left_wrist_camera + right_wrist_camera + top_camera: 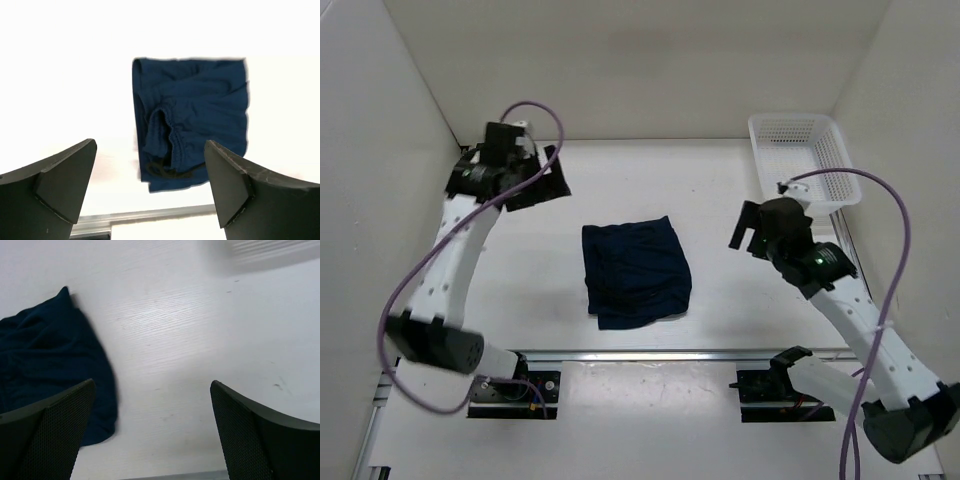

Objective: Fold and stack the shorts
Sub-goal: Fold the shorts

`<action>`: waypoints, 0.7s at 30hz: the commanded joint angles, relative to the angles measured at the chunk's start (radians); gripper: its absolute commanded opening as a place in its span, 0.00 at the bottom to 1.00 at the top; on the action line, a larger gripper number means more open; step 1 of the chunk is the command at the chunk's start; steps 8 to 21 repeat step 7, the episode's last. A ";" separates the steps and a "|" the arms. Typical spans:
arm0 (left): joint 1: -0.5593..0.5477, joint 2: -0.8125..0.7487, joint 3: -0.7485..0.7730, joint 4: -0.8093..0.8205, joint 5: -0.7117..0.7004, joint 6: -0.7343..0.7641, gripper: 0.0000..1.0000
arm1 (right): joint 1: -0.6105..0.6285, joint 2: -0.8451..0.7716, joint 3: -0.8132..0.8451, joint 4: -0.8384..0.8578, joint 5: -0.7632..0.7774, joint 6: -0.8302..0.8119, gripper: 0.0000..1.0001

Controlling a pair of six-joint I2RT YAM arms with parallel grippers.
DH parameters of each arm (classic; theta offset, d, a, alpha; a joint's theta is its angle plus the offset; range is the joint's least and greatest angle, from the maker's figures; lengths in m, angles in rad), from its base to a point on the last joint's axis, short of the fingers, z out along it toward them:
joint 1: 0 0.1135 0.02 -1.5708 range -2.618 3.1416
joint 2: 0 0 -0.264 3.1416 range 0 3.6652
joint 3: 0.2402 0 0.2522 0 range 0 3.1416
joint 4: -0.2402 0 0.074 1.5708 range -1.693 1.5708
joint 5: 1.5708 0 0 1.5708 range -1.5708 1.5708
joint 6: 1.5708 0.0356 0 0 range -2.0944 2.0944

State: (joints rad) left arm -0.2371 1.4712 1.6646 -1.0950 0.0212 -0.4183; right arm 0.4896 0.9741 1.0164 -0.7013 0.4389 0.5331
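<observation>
At centre: one folded shorts (636, 272) | left gripper (150, 144), right gripper (152, 384) spread | one basket (790, 119)

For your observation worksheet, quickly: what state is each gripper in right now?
Left gripper: open, holding nothing.
Right gripper: open, holding nothing; the shorts lie apart from both.

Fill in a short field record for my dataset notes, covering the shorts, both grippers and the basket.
shorts: dark navy, folded into a rough square, lying mid-table, nothing touching them
left gripper: open, empty, off to the far left of the shorts
right gripper: open, empty, over bare table right of the shorts
basket: white mesh, far right corner
fold: appears done
</observation>
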 commanded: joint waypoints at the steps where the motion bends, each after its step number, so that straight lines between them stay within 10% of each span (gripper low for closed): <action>1: 0.010 -0.207 -0.072 0.009 -0.026 0.039 1.00 | -0.016 -0.057 0.039 -0.145 0.165 -0.033 1.00; 7: 0.010 -0.537 -0.353 0.084 -0.035 -0.031 1.00 | -0.016 -0.115 -0.015 -0.199 0.190 -0.005 0.98; 21: 0.010 -0.537 -0.353 0.084 -0.035 -0.031 1.00 | -0.016 -0.115 -0.015 -0.199 0.190 -0.005 0.98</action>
